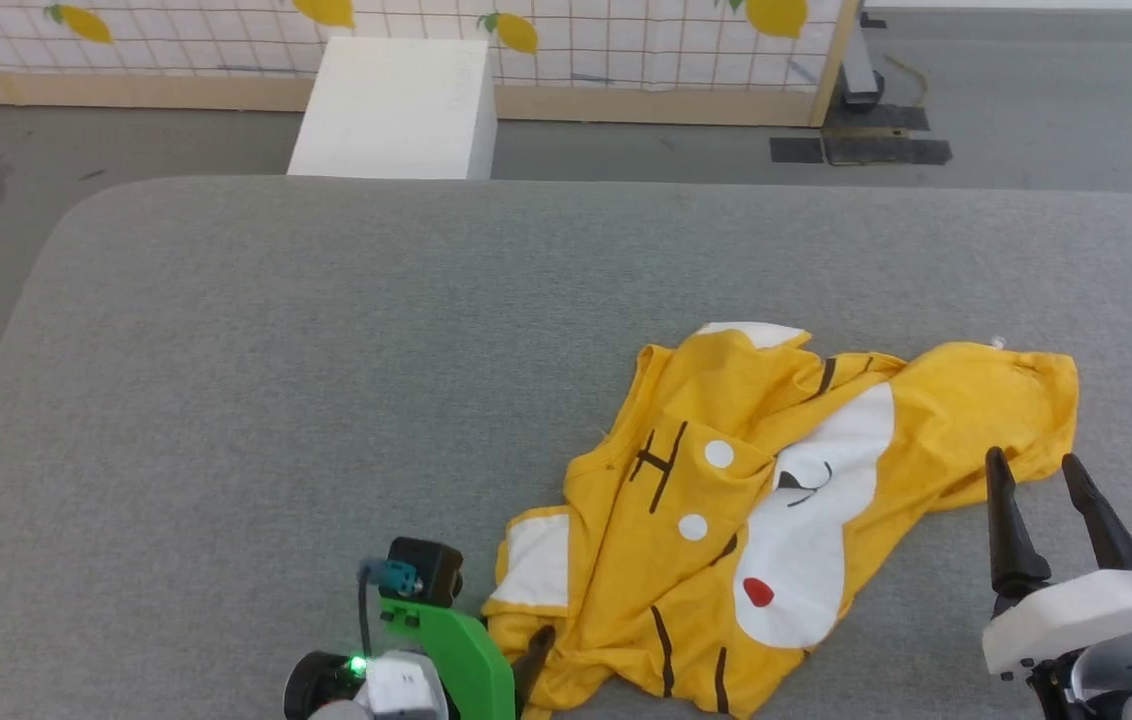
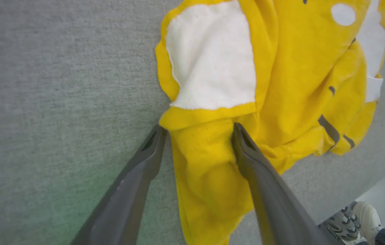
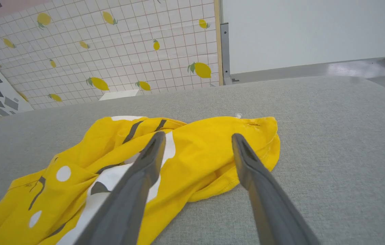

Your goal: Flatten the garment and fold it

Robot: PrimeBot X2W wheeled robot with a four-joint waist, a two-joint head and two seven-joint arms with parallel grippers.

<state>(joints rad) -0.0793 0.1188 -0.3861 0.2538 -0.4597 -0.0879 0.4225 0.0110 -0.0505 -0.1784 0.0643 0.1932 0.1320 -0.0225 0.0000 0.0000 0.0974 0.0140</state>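
Your left gripper [image 2: 198, 126]: fingers spread, straddling the garment [image 1: 756, 500] at its bunched 7 o'clock hem | your right gripper [image 1: 1032, 458]: fingers spread, just beside its 3 o'clock edge | garment: soft yellow cotton, rumpled, at table [image 1: 326, 350] 5 o'clock | open grey felt 9 to 12 | rounded far corner at 10

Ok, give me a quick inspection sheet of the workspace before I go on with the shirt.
Surface: grey cloth-covered table.
Job's things: yellow T-shirt crumpled on the table's right half, neither flat nor folded.
Clutter: small white speck by the shirt's far edge; cannot tell what.
Grippers: left gripper open, fingers straddling a yellow fold at the shirt's near corner; right gripper open at the shirt's right end, holding nothing.
Cables: short dark cable with a teal plug on the left wrist.
Surroundings: white box, lemon-print panel, a person's shoe.
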